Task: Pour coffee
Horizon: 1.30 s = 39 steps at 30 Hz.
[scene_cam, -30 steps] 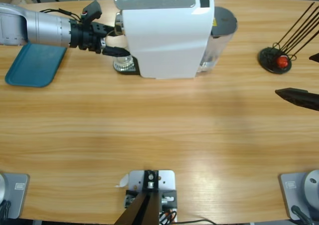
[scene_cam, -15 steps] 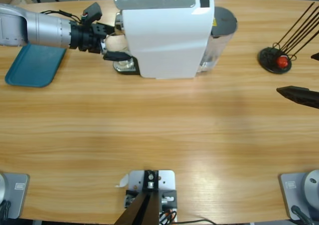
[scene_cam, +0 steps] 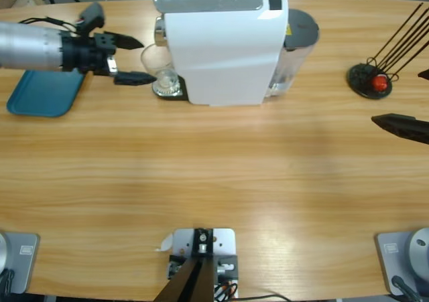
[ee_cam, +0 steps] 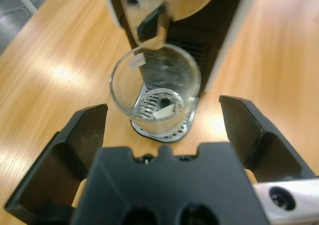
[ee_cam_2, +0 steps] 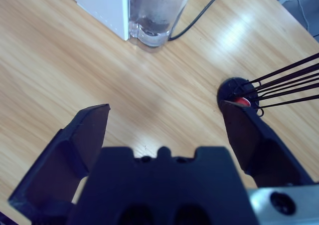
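Note:
A clear glass tumbler (scene_cam: 157, 66) stands upright on the drip tray (scene_cam: 167, 90) under the spout of the white coffee machine (scene_cam: 221, 47). My left gripper (scene_cam: 148, 62) comes in from the left, open, its jaw tips level with the tumbler's left side and apart from it. In the left wrist view the tumbler (ee_cam: 155, 88) sits ahead of the left gripper (ee_cam: 164, 110), below the spout (ee_cam: 149, 25). No coffee shows; the glass is clear down to the grate. My right gripper (scene_cam: 395, 101) is open at the right edge, over bare wood (ee_cam_2: 164, 110).
A teal tray (scene_cam: 40, 91) lies at the far left under the left arm. A black stand with thin rods and a red ball (scene_cam: 371, 81) is at the right, also seen by the right wrist (ee_cam_2: 239, 96). The machine's water tank (ee_cam_2: 157, 8) and a black cable (ee_cam_2: 199, 15) are behind.
My left gripper opened, let go of the tumbler and drew back to the left. The tumbler stays on the drip tray. The right arm has hardly moved.

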Each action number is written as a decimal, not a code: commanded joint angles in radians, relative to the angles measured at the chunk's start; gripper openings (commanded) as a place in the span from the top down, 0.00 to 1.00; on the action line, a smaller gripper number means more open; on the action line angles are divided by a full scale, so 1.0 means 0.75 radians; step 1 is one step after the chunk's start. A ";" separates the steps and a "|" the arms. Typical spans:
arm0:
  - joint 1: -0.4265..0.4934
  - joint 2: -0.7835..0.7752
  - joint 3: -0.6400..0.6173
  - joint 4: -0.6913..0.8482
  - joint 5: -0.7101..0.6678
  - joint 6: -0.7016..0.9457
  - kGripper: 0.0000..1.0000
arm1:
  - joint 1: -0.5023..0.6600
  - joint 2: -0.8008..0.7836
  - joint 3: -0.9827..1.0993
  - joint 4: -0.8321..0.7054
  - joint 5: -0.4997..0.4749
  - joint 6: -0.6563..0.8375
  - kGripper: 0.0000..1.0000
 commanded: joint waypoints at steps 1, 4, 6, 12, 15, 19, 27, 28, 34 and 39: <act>-0.006 -0.470 0.221 0.138 0.139 -0.351 0.05 | -0.091 0.103 -0.135 -0.056 0.009 0.074 0.32; -0.045 -0.649 0.252 0.244 0.257 -0.563 0.03 | -0.218 0.187 -0.275 -0.057 0.049 0.072 0.25; -0.052 -0.730 0.239 0.354 0.271 -0.616 0.03 | -0.302 0.289 -0.399 -0.045 0.071 0.055 0.15; -0.155 -0.987 0.133 0.776 0.417 -0.672 0.03 | -0.392 0.539 -0.695 0.006 0.290 0.012 1.00; -0.168 -1.014 0.070 0.968 0.517 -0.730 0.02 | -0.392 0.651 -0.808 -0.011 0.318 0.017 1.00; -0.168 -1.016 0.079 0.990 0.546 -0.744 0.00 | -0.392 0.786 -1.000 0.117 0.295 0.024 1.00; -0.168 -0.960 0.107 0.891 0.625 -0.730 0.00 | -0.460 0.990 -1.138 0.170 0.475 0.067 1.00; -0.168 -0.943 0.107 0.885 0.625 -0.729 0.00 | -0.472 0.992 -1.137 0.170 0.479 0.069 1.00; -0.168 -0.866 0.105 0.792 0.624 -0.729 0.00 | -0.486 0.992 -1.149 0.230 0.480 0.059 1.00; -0.170 -0.839 0.110 0.743 0.613 -0.717 0.00 | -0.482 0.994 -1.134 0.244 0.557 0.059 1.00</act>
